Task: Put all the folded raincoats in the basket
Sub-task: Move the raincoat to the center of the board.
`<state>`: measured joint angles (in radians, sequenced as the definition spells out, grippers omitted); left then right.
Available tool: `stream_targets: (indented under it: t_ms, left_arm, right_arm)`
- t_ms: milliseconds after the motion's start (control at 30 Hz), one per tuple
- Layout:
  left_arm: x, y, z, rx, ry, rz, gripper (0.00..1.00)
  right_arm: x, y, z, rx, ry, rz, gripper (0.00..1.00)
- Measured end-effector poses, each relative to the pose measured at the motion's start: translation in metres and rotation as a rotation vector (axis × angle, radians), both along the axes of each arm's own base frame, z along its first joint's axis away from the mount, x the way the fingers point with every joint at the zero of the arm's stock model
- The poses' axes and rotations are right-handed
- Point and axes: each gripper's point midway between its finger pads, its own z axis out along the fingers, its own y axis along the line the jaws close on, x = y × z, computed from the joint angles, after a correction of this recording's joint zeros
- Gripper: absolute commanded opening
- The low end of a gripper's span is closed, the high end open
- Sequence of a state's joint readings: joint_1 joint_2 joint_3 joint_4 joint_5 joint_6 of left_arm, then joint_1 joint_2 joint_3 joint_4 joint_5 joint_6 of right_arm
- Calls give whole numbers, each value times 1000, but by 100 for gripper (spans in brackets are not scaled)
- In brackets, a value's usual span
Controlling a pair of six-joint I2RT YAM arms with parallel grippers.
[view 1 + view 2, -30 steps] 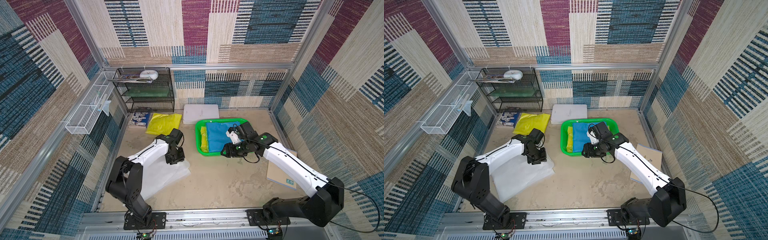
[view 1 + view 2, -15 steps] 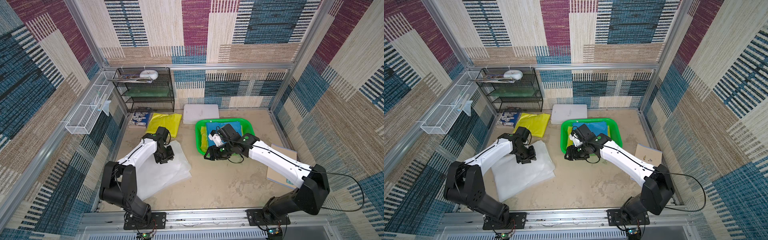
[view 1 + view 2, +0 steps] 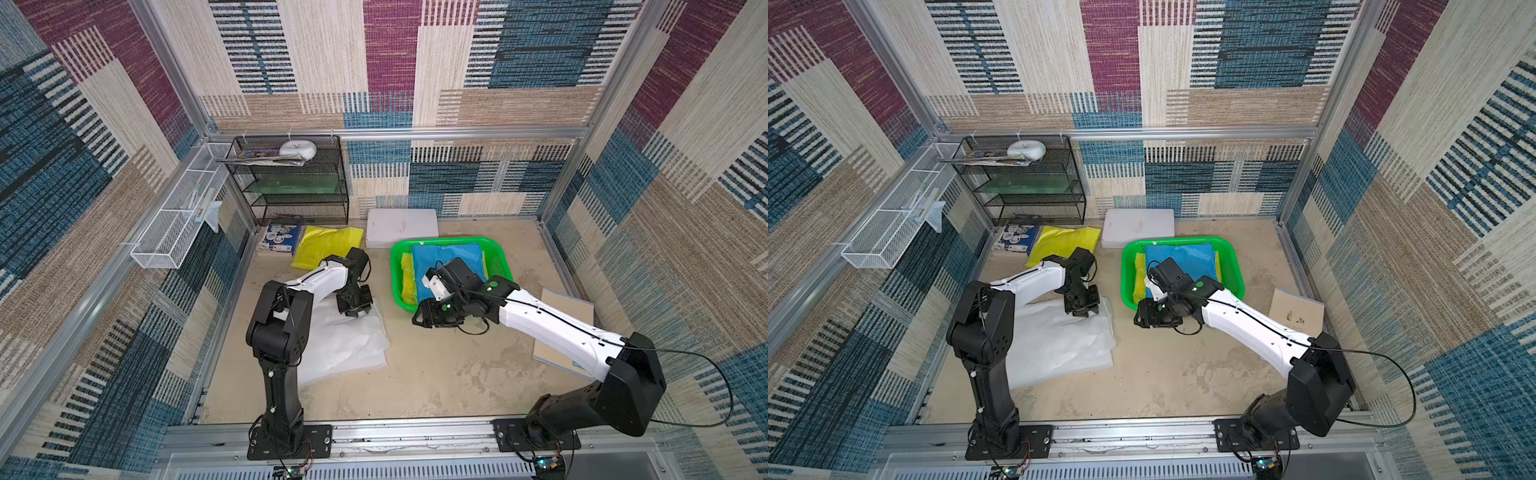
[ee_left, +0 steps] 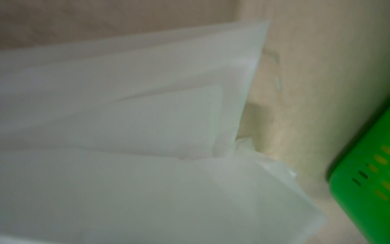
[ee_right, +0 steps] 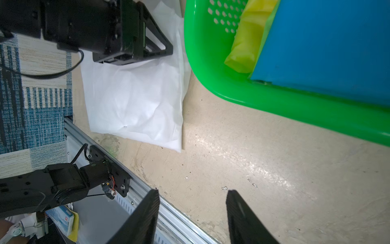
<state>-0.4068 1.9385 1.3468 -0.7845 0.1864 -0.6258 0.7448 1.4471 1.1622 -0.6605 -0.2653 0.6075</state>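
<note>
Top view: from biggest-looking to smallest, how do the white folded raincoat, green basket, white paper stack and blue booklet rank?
1 and 2. white folded raincoat and green basket: about alike, and the left arm hides part of the raincoat, so I won't rank them.
3. white paper stack
4. blue booklet

Your left arm (image 3: 318, 280) and right arm (image 3: 548, 324) match: black joint housings, white forearm shells, black base plates (image 3: 286, 444) held by screws. A thin black cable (image 3: 706, 360) trails along the right shell and loops out behind (green dots (image 3: 493, 285) mark its wrist). Your right tool (image 5: 192, 190) has flat black fingers (image 5: 143, 217), finely ribbed.
</note>
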Motion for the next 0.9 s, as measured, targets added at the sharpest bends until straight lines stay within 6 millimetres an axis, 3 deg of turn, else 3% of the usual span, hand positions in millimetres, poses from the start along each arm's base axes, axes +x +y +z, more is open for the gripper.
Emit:
stream_targets:
  t_ms: [100,167,300,400,533,667,767,900]
  left_arm:
    - [-35,-26,13,-39,7,-89,41]
    - [-47,-30,30,-58,-5,-111,44]
    - [-45,-14,77,-54,-103,-101,46]
    - [-43,18,98,-28,-155,-48,46]
    - [-52,62,93,1,-114,36,45]
    - [-56,98,82,21,-70,114,44]
    - [-56,114,78,31,-58,143,44]
    - [-54,130,73,32,-38,183,44]
  right_arm:
    - [-3,-5,-3,-10,-2,-6,59]
    - [-3,-7,-6,-17,-2,-12,60]
    - [-6,-6,-10,5,13,-27,61]
    - [-16,-6,-16,42,42,-47,67]
    - [-30,5,-24,86,75,-58,70]
    - [-42,27,-47,125,150,-82,71]
    - [-50,44,-64,131,194,-100,72]
    - [-48,72,-72,162,200,-104,73]
